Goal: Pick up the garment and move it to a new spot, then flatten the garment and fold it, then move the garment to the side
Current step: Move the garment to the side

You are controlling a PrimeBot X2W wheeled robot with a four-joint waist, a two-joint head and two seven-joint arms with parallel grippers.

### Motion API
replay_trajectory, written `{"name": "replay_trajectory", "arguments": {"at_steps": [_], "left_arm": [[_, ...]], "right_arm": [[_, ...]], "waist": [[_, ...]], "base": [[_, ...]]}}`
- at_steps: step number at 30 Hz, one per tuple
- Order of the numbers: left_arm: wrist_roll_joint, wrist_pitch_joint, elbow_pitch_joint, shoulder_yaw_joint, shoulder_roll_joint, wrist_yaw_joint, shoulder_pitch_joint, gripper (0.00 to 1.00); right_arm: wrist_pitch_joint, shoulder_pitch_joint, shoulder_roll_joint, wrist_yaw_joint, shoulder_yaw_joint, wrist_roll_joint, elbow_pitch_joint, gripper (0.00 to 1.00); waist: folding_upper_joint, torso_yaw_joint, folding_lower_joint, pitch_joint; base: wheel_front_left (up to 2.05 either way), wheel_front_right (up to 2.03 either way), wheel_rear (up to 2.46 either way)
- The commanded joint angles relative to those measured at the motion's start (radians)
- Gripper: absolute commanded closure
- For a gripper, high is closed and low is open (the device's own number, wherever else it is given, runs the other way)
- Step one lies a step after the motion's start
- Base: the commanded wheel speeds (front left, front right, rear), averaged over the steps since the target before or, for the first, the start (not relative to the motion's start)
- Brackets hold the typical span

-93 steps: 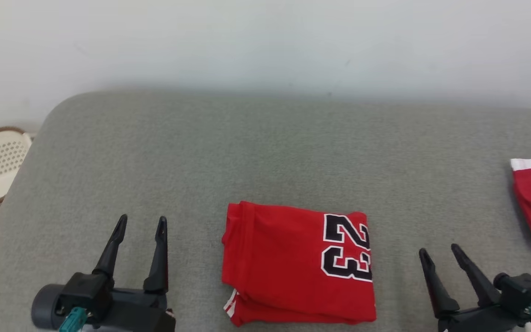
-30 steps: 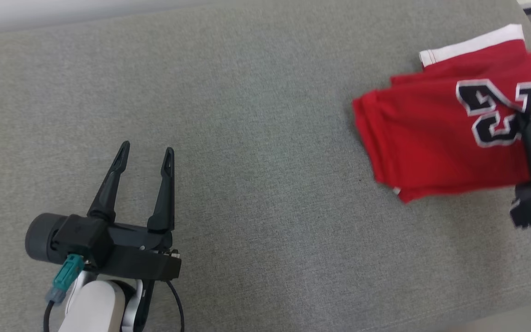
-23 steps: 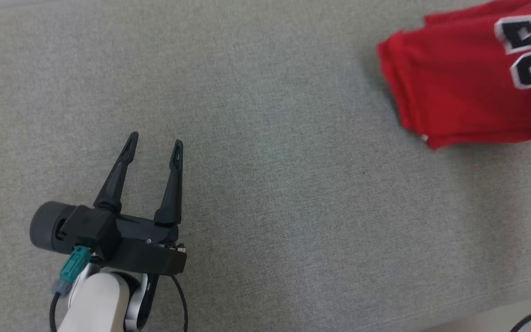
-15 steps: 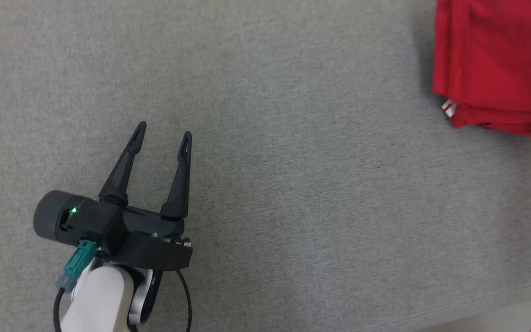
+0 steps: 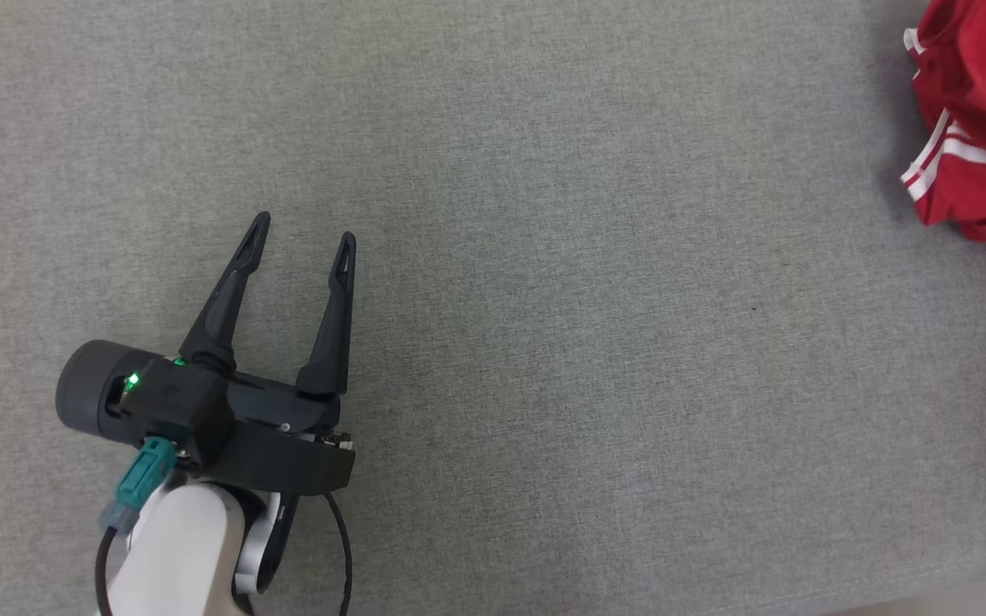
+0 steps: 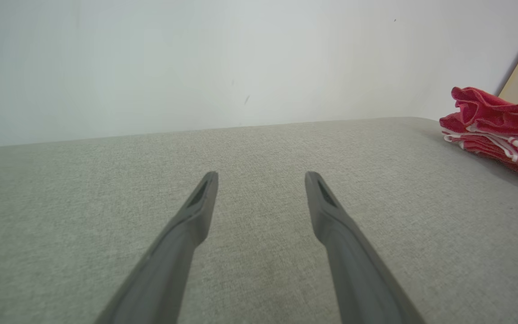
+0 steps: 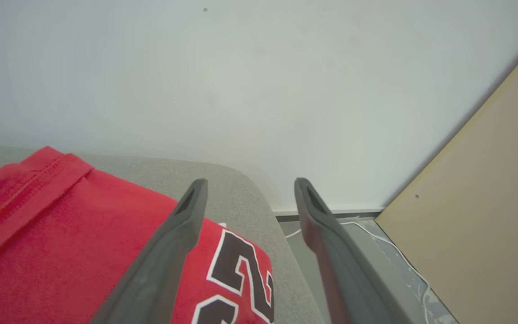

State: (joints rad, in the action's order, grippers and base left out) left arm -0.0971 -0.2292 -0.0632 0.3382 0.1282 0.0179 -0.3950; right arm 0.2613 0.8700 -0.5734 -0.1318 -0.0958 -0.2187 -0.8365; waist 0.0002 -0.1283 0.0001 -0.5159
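- At the far right edge of the grey fabric-covered surface (image 5: 587, 342), well apart from the left gripper (image 5: 305, 241), lies the red folded jersey garment with white stripes (image 5: 977, 128), partly cut off by the head view's edge.
- The left gripper hovers low over bare grey fabric, its two long dark fingers spread wide with nothing between them.
- Seen from the left wrist, the garment (image 6: 493, 119) is a layered red heap near the surface's rounded corner.
- The right gripper (image 7: 250, 184) hangs over the garment's end that bears a black-and-white number; its fingers stand wide apart, holding nothing. Whether a fingertip touches the cloth I cannot tell.
- Beyond the corner stand a white wall (image 7: 259, 90) and a leaning beige board (image 7: 488, 202), with a thin white cable (image 7: 376, 227) on the floor.
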Motion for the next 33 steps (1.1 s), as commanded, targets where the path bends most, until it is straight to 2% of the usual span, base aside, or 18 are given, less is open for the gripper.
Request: {"name": "replay_trajectory", "arguments": {"at_steps": [1,7,15,17,23,27,33], "left_arm": [[-0.008,-0.005,-0.003,-0.005,0.007,-0.005,-0.005,0.00],[-0.026,-0.014,-0.014,-0.029,0.020,-0.024,0.022,0.00],[-0.043,-0.027,-0.012,-0.072,0.028,-0.060,0.054,0.00],[-0.045,-0.028,-0.011,-0.079,0.029,-0.062,0.060,0.00],[-0.069,-0.034,-0.004,-0.118,0.028,-0.084,0.096,0.00],[-0.082,-0.037,0.001,-0.141,0.027,-0.096,0.131,0.00],[-0.087,-0.036,0.013,-0.157,0.024,-0.082,0.207,0.00]], "right_arm": [[0.005,-0.012,0.026,0.002,-0.027,0.015,0.028,0.00],[0.005,-0.103,0.124,0.002,-0.058,-0.005,0.195,0.00],[0.004,-0.283,0.241,0.002,-0.025,-0.063,0.460,0.00],[0.004,-0.304,0.251,0.002,-0.018,-0.061,0.491,0.00],[0.004,-0.448,0.335,0.002,0.048,-0.076,0.633,0.00],[0.004,-0.543,0.385,0.002,0.081,-0.061,0.686,0.00],[0.003,-0.685,0.458,0.002,0.071,-0.028,0.740,0.00]], "waist": [[-0.0002,0.004,-0.0001,0.006],[-0.0002,-0.003,-0.0001,0.050],[-0.0002,0.012,-0.0001,0.124],[-0.0002,0.016,-0.0001,0.133],[-0.0002,0.052,-0.0001,0.191],[-0.0002,0.071,-0.0001,0.237],[-0.0002,0.105,-0.0001,0.326]], "base": [[0.00,0.00,0.00],[0.00,0.00,0.00],[0.00,0.00,0.00],[0.00,0.00,0.00],[0.00,0.00,0.00],[0.00,0.00,0.00],[0.00,0.00,0.00]]}}
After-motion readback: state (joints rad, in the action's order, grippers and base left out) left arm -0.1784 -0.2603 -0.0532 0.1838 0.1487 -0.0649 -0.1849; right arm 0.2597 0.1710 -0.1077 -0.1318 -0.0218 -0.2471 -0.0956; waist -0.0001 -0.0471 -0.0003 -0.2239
